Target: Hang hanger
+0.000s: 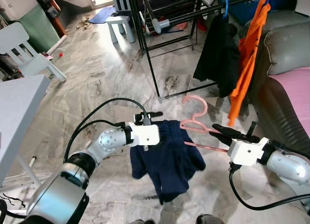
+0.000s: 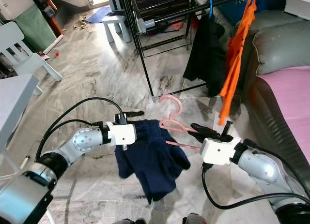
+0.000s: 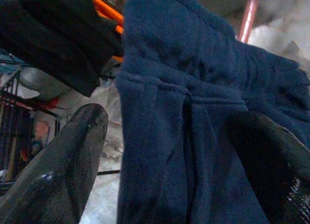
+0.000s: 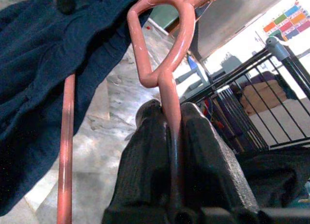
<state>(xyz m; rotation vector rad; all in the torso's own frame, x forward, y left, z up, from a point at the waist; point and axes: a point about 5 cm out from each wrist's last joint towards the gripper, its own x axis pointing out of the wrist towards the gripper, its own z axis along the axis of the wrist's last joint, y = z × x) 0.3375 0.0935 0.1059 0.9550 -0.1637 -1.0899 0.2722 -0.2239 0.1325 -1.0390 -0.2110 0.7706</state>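
Right wrist view: right gripper (image 4: 167, 122) clamps pink hanger (image 4: 162, 64); left gripper (image 3: 169, 151) open around navy garment (image 3: 193, 112).

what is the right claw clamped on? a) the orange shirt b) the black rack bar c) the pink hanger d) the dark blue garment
c: in the right wrist view the right claw is shut on the pink hanger, whose wire runs between its two black fingers; the dark blue garment hangs from that hanger.
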